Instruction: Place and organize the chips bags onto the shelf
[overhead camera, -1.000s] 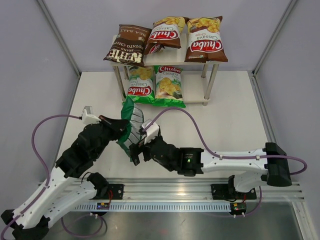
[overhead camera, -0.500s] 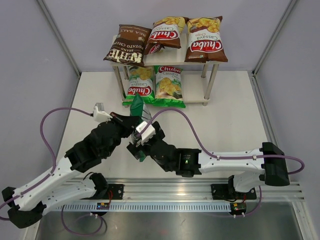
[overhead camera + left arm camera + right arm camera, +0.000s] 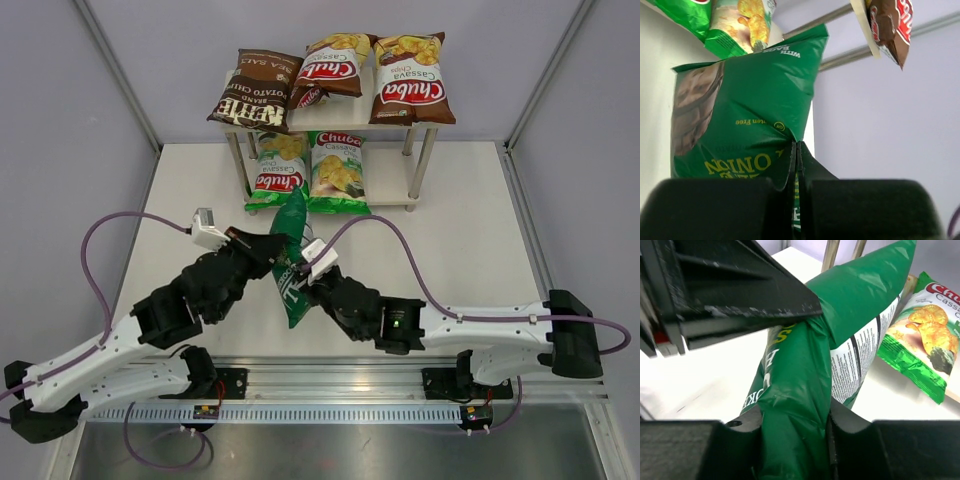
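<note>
Dark green REAL bag (image 3: 291,262): pinched at its edge by left tool (image 3: 273,250), squeezed mid-body by right tool (image 3: 306,282), both shut tight on it. Since 1 s ago: carried right and slightly up, uncrumpled, turned lengthwise, top edge now near the shelf (image 3: 392,185). 5 other chips bags (image 3: 408,85) shelved, 3 above, 2 below; lower right board bare, judged the likely slot
</note>
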Tool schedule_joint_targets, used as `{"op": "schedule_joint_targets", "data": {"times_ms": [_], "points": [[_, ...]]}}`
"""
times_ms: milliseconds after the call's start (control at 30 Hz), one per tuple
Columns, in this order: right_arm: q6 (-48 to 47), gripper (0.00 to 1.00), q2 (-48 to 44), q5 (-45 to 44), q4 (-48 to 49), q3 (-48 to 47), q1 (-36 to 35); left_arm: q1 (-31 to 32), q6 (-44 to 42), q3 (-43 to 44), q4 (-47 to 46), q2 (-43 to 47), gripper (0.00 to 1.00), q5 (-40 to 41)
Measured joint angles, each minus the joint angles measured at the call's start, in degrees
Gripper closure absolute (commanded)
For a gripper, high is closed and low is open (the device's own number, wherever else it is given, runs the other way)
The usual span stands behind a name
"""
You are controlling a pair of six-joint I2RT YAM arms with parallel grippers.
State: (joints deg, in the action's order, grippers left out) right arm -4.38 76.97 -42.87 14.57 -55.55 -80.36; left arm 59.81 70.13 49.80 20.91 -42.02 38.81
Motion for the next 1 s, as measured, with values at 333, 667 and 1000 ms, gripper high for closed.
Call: {"op": "schedule_joint_targets", "data": {"times_ms": [333,667,1000], "points": [[1.86,0.79,-20.68,10.43,0.13,13.46,0.11,0.42,-20.02,0.33,-7.41,7.41,0.01,0.02],[1.57,0.79,-47.34,17.11,3.17,22.97,0.15,0.26,-23.89,-10.01,-18.51,16.85,0.01,-19.1],[1.36,0.8,-53.77,23.12,11.74,29.22,0.17,0.15,-18.23,-15.08,-34.18,5.92,0.01,-33.86]]}}
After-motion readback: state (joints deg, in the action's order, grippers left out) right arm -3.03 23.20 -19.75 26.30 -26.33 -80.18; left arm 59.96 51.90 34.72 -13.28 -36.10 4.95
